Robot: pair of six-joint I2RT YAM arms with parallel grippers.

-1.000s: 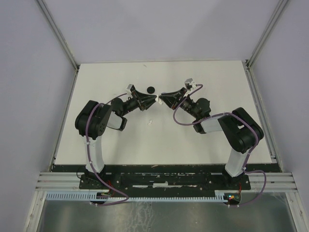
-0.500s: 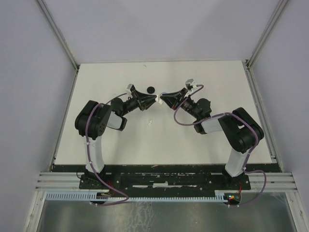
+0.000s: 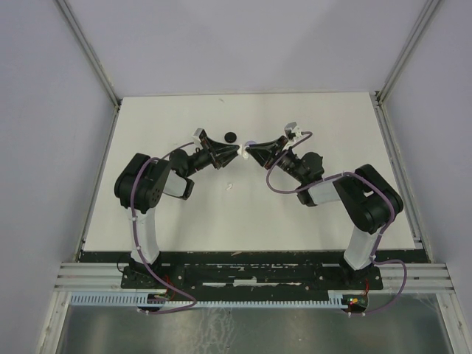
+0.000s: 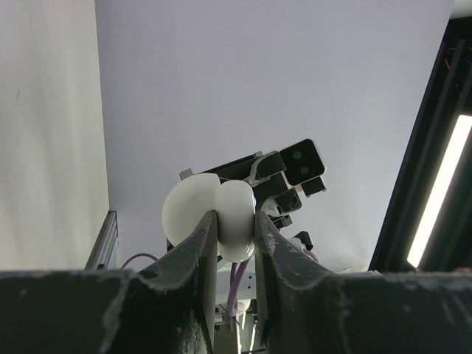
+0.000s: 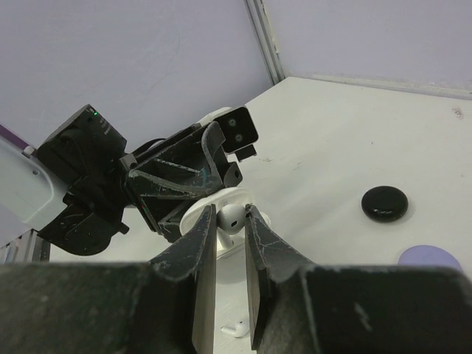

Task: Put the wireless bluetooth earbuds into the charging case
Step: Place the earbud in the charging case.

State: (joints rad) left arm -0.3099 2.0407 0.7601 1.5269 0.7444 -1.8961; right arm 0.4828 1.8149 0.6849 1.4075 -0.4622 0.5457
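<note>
White table (image 3: 324,214), grey walls. From above, the left gripper (image 3: 237,153) and right gripper (image 3: 250,147) meet tip to tip near a black disc (image 3: 231,136). A loose earbud (image 3: 229,186) lies nearer the bases.

Left wrist: the left jaws are clamped on the open white case (image 4: 193,214).

Right wrist: the right jaws pinch a white earbud (image 5: 230,216) just over the case. A lilac disc (image 5: 429,258) lies near the black one.

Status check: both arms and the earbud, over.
Left gripper shut on white charging case, raised. Right gripper shut on white earbud, at the case. Case and earbud between them; second earbud loose on table.
</note>
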